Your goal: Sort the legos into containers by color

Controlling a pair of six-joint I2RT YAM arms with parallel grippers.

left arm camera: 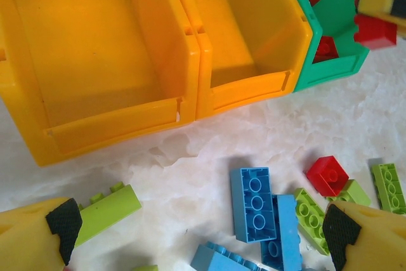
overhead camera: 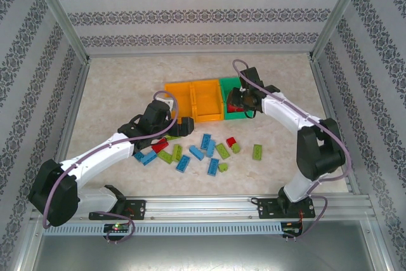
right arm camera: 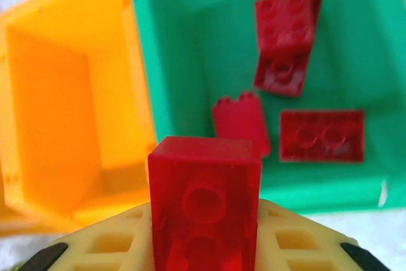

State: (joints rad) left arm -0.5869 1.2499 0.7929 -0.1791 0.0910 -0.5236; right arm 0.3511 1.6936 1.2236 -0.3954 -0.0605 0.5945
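The containers stand in a row: two orange bins (overhead camera: 193, 98) and a green bin (overhead camera: 229, 85). My right gripper (overhead camera: 243, 101) hovers over the green bin's front, shut on a red lego (right arm camera: 204, 198). Below it, several red legos (right arm camera: 283, 30) lie inside the green bin (right arm camera: 184, 42). My left gripper (left arm camera: 202, 236) is open and well above the table in front of the orange bins (left arm camera: 95, 49). Below its fingertips lie blue legos (left arm camera: 254, 204); a lime lego (left arm camera: 108, 211) lies below the left pad. More blue, lime and red legos (overhead camera: 206, 141) are scattered on the table.
A loose red lego (left arm camera: 328, 174) and lime legos (left arm camera: 388, 185) lie right of the blue ones. Both orange bins look empty inside. Patterned walls and metal posts (overhead camera: 60, 14) enclose the table; a rail (overhead camera: 209, 207) runs along the near edge.
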